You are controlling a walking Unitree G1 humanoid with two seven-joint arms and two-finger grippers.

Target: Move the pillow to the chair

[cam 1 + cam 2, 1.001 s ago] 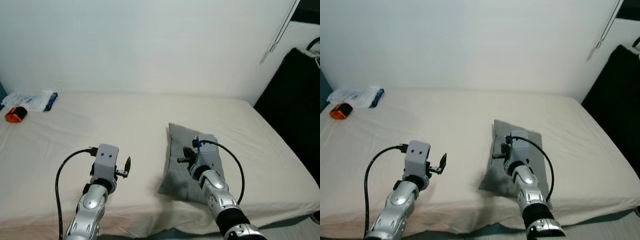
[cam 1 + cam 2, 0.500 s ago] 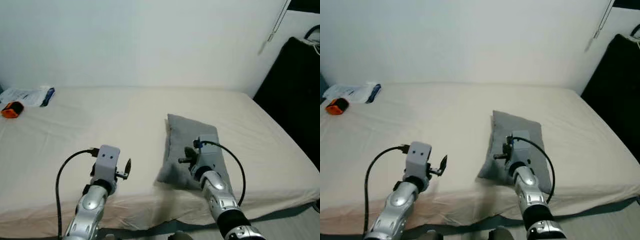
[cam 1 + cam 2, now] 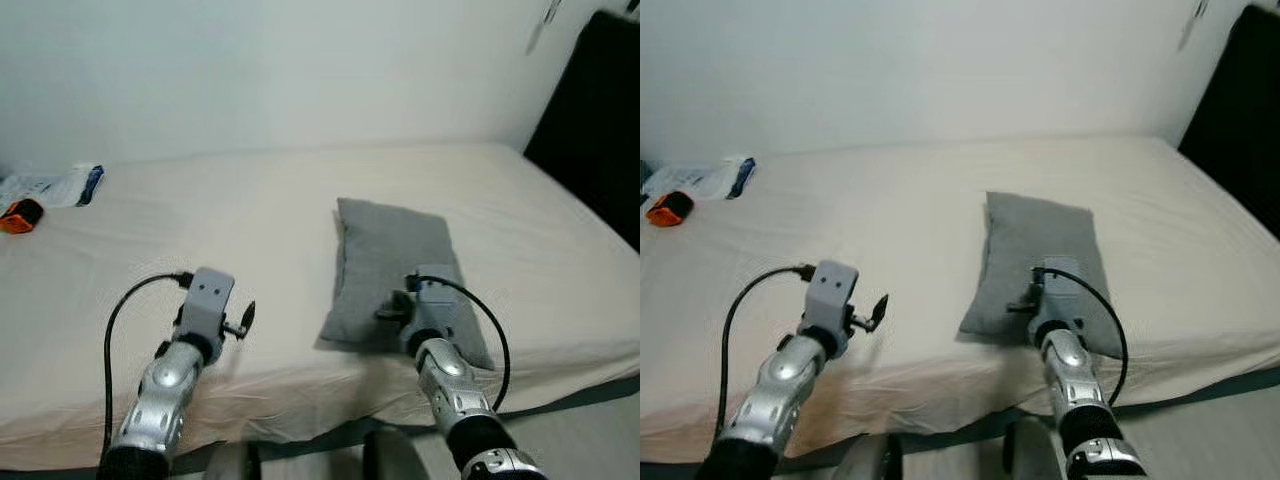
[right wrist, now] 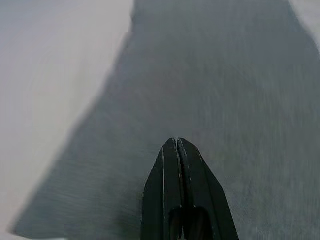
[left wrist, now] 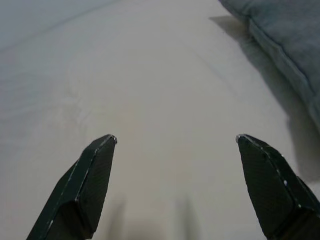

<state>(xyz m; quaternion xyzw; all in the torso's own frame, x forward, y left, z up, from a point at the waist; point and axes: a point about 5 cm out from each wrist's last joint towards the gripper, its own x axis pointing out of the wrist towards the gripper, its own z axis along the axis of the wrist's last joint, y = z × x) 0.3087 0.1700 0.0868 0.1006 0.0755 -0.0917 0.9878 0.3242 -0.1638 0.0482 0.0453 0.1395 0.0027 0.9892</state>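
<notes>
A grey pillow (image 3: 390,255) lies flat on the cream bed (image 3: 250,230), right of centre, its near end close to the bed's front edge. My right gripper (image 3: 392,308) hovers at that near end, shut, its two black fingers (image 4: 175,165) pressed together over the grey fabric (image 4: 225,75) with nothing visibly pinched between them. My left gripper (image 3: 243,320) is open over bare sheet, left of the pillow. In the left wrist view its fingertips stand wide apart (image 5: 175,140), and the pillow's edge (image 5: 285,40) lies off to one side.
An orange item (image 3: 18,215) and a white-and-blue packet (image 3: 55,185) lie at the bed's far left by the white wall. A tall black object (image 3: 600,110) stands at the right. The bed's front edge (image 3: 300,400) runs just before me, with my feet (image 3: 390,455) below it.
The whole view has shifted back and down, so the bed's front edge and my feet show. Both grippers have moved lower, the right one still over the pillow, and its near end looks flatter.
</notes>
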